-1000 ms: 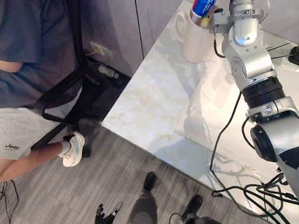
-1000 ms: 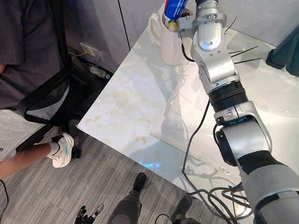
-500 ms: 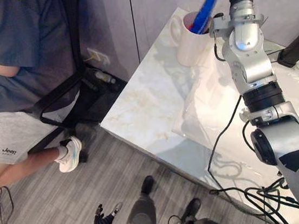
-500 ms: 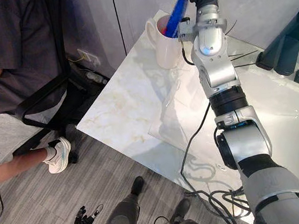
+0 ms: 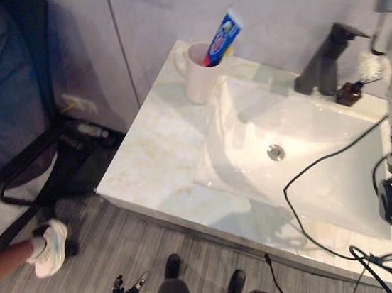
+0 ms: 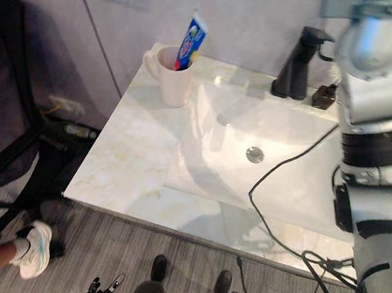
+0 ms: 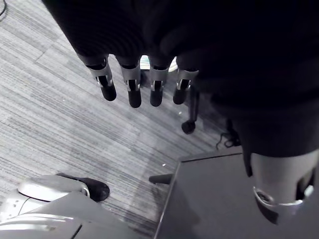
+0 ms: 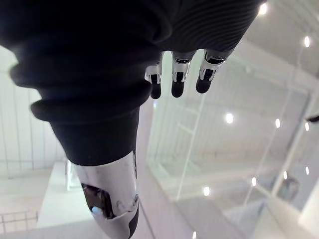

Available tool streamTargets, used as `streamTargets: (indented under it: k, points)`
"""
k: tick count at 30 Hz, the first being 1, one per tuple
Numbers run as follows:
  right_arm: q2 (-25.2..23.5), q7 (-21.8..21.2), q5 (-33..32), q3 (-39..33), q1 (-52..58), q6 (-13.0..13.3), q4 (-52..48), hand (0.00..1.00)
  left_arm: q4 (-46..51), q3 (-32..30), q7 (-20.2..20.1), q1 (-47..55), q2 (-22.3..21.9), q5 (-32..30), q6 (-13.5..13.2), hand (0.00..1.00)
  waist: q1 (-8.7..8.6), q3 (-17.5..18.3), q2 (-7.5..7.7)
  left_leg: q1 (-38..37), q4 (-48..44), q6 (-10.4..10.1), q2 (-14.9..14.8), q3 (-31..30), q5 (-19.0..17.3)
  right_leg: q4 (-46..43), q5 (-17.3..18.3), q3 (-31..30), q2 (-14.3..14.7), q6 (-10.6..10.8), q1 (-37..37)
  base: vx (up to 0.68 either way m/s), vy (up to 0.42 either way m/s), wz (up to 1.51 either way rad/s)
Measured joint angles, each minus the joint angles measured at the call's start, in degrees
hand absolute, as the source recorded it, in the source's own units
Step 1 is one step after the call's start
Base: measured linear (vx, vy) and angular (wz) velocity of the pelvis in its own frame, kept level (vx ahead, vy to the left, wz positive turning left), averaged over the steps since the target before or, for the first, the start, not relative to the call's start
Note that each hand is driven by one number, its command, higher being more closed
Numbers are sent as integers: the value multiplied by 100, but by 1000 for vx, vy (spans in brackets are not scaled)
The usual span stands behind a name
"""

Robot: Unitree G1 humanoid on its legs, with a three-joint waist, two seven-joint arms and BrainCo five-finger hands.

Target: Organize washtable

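The right hand (image 8: 178, 78) is released: its fingers point straight out with nothing between them, held up high with only a bright ceiling past them. The left hand (image 7: 130, 85) is released too, fingers hanging loose over the grey plank floor (image 7: 60, 129), low beside the bench (image 5: 147, 159). On the bench's far left corner stands a white mug (image 5: 199, 82), handle turned away from the sink (image 5: 226, 132) and just beside the sink's rim. The toothpaste (image 5: 221, 36), a blue and red tube, stands in the mug with one end down inside and leans over the mug's edge toward the wall. A dark tap (image 5: 323, 65) rises behind the sink, with a small brown thing (image 5: 348, 93) beside it, too small to make out. A round drain (image 5: 276, 152) sits at the sink's bottom. Left of the bench is a black chair (image 5: 37, 162), and a person's white shoe (image 5: 49, 247) rests on the floor by it.
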State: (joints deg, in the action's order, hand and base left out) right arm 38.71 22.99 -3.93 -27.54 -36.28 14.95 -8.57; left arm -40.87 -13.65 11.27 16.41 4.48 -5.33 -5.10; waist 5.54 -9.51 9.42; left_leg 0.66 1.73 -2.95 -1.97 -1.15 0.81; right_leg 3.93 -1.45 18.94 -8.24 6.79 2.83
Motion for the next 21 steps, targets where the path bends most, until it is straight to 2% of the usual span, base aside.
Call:
streamTargets:
  k: [3,4,5,7,8,9,10,12,13,15,17,19,21]
  points:
    - [-60,146,-76,-1717,1398,114,-138,0,-95,-105,-2,8,-58,4,73,0,-316,222,-128,-73,44,6,-1,132,-20,-19,-2,-128,-5,0,-29,-25,15,-27]
    - [-251,212,-262,-2354,1952,204,-93,0,-157,-218,-3,12,-143,11,86,0,-430,327,-193,-123,68,5,-5,176,-49,-18,0,-219,-3,3,-51,-12,14,-37]
    - [-399,242,-355,-2618,2230,248,-53,0,-191,-278,-1,23,-182,16,91,0,-491,390,-225,-152,95,2,-8,219,-52,-16,3,-258,0,5,-61,14,7,-43]
    - [-1220,417,-787,-3415,3324,257,139,0,-215,-530,-7,47,-365,19,116,0,-754,588,-386,-247,199,9,-18,353,-53,6,8,-364,6,8,-82,24,-2,-32]
    - [-1518,473,-864,-3506,3625,256,139,0,-208,-634,-7,32,-442,19,122,0,-824,611,-394,-262,202,19,-27,399,-61,13,9,-364,6,7,-82,28,-1,-35]
    - [-2092,516,-956,-3550,4189,223,140,0,-178,-737,-5,1,-555,17,139,0,-859,655,-470,-337,200,20,-64,540,-93,1,16,-388,4,-6,-77,24,-9,-39]
    - [-2381,543,-966,-3548,4438,185,142,0,-165,-736,-5,0,-580,17,147,0,-863,685,-513,-377,188,10,-103,624,-123,-8,21,-388,3,-17,-72,23,-15,-56]
    - [-3389,611,-1010,-3270,5197,-50,295,0,-79,-721,-10,-6,-794,17,154,0,-901,739,-614,-516,34,-16,-188,848,-283,-85,55,-368,11,-28,0,8,-23,-45]
    - [-3579,610,-1013,-3149,5328,-109,422,0,-68,-677,-14,-13,-810,18,154,0,-915,741,-611,-525,-35,-23,-208,897,-323,-124,82,-345,11,-39,11,-9,-16,-30]
    - [-4138,543,-1188,-2518,5665,-422,1070,0,-67,-647,-13,-74,-816,26,204,0,-932,738,-600,-551,-231,-62,-311,1026,-486,-316,194,-292,-3,-29,-7,-25,-8,-26]
    - [-4245,403,-1321,-2039,5760,-511,1767,0,-85,-541,-7,-78,-823,31,248,0,-923,728,-612,-573,-276,-57,-336,1088,-551,-476,240,-285,-10,-65,-16,-47,-5,-15]
    - [-4247,-23,-1464,-1327,5771,-689,2829,0,-92,-371,-15,-78,-809,100,275,0,-890,711,-638,-647,-273,-45,-365,1114,-589,-623,358,-282,-33,-45,-15,-22,-4,-3]
    - [-4271,-574,-1384,-583,5781,-920,3815,0,-92,-172,-38,-92,-779,152,281,0,-764,687,-695,-669,-269,-64,-361,1121,-621,-721,403,-238,-66,-79,-15,12,7,9]
